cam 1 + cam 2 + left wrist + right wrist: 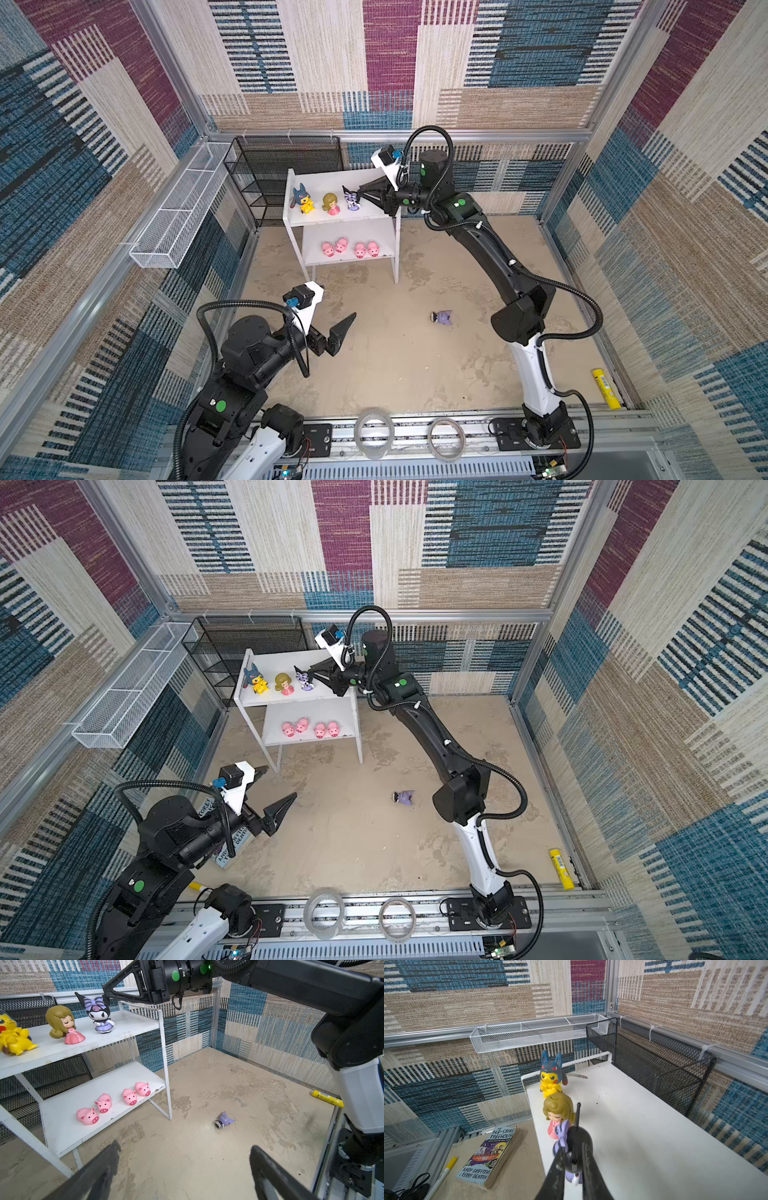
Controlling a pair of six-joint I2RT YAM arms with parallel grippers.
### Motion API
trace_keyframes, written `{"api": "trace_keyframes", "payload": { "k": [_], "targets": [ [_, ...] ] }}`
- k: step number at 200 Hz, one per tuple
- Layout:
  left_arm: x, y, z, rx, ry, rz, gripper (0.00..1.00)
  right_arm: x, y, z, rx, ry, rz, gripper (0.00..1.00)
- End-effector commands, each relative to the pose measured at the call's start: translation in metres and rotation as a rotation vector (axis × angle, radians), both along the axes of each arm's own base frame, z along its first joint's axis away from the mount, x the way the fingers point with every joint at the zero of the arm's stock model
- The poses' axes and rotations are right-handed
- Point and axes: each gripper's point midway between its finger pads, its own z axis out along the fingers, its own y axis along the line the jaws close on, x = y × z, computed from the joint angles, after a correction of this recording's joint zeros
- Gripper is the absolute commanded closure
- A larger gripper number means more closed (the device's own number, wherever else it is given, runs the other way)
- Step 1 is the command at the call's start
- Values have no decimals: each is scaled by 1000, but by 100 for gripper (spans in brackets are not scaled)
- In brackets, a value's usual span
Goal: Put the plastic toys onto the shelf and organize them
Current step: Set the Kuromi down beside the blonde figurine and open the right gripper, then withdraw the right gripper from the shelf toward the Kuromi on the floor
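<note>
While the left gripper hangs empty, jaws wide apart, over the near left floor, one black-and-purple toy lies tipped over mid-floor with nothing around it. Farther, on the shelf, four pigs sit on the lower tier; the yellow figure, the doll and the second black-and-purple toy line the top tier's near edge. The right gripper has its jaws close beside this toy's head, pinching or only flanking I cannot tell; a crooked retreat could, I think, hook its bow and tip it into the doll or over the edge.

Glossy plastic pigs on a matt white shelf; black metal-mesh rack; rough, stained tabletop
</note>
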Motion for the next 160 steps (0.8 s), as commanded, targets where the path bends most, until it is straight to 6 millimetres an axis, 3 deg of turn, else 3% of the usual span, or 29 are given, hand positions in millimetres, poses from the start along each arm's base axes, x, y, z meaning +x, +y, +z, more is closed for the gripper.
{"api": "trace_keyframes", "payload": {
  "k": [1, 33, 60, 70, 80, 82, 129, 160],
  "targets": [
    [2, 1, 7, -3, -39, 9, 1, -3, 0, 10, 17, -22, 1, 78],
    [4, 1, 6, -2, -36, 12, 1, -4, -3, 15, 11, -36, -11, 72],
    [6, -1, 6, -5, -22, 8, 1, -9, -10, 23, -2, -46, -35, 53],
    [6, -2, 6, -7, -15, 3, 1, -12, -14, 25, -10, -45, -41, 44],
    [8, -3, 5, -9, -7, 3, 1, -17, -17, 25, -19, -45, -42, 4],
    [8, -3, 4, -10, -5, 3, 1, -18, -18, 26, -21, -46, -43, 1],
    [16, -2, 9, -33, -9, 31, 1, -39, -57, 31, -21, -108, -194, 0],
    [24, -9, 8, -41, 32, 15, 1, -55, -96, 13, -37, -104, -353, 0]
  ]
}}
